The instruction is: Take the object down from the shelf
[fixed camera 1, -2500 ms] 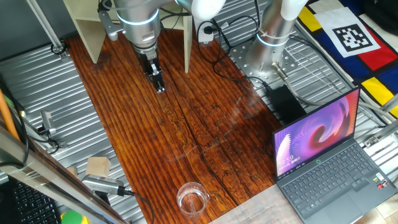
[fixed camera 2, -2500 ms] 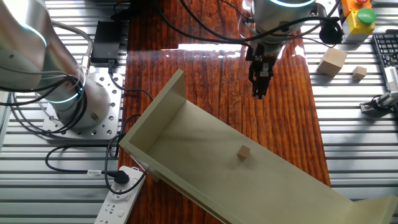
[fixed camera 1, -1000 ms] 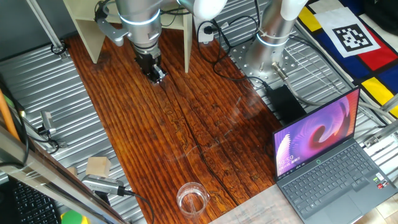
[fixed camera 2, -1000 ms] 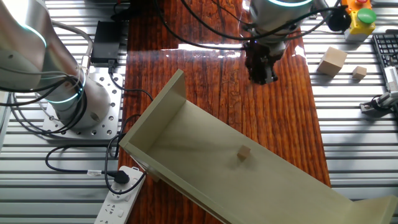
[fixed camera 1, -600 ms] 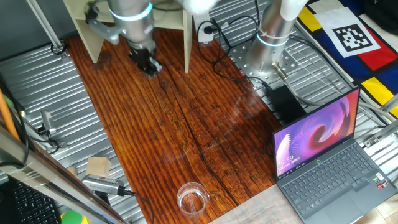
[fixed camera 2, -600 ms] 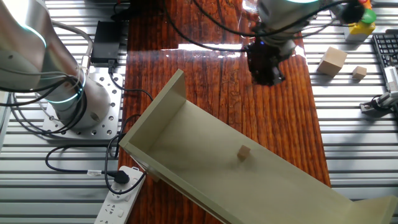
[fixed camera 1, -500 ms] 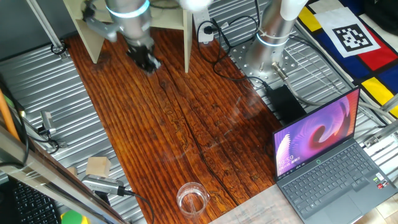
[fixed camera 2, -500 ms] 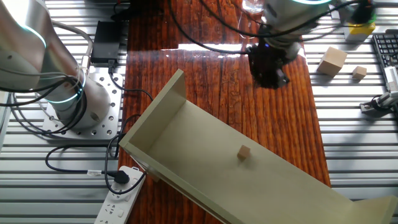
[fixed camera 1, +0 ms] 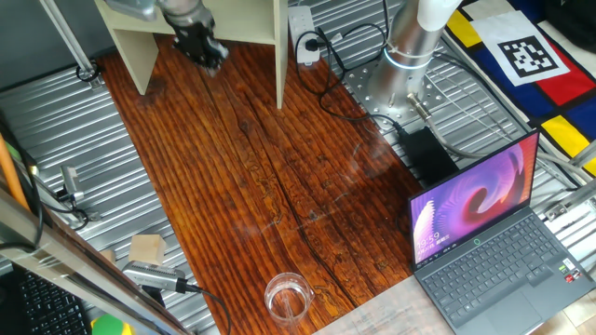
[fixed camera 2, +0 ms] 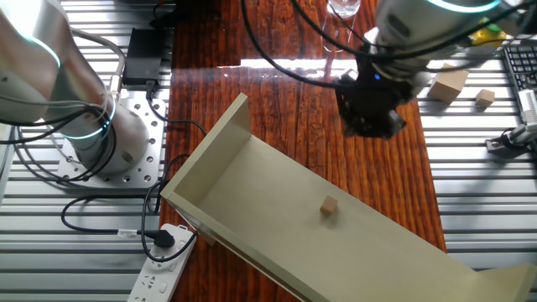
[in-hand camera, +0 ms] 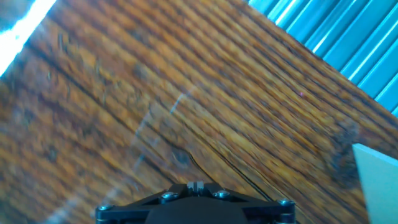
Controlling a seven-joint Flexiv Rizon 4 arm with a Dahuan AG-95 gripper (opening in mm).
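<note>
The gripper hangs over the dark wood table, just in front of the shelf. It is blurred in both fixed views, but the hand view shows the fingertips together at the bottom edge. Nothing is seen between them.

The object sits on the shelf's top board, about midway along it and well apart from the gripper. In the one fixed view the shelf's upright side panels stand at the far left of the table, with the gripper between them and high in the picture.

In that same view, a glass stands near the table's near edge, and a flat tan block lies off the table to its left on the metal slats. An open laptop sits at the right; its screen shows a pink swirl and small white clock digits too small to read. A black-and-white square marker lies on a coloured mat at far right. No brand names can be read.
</note>
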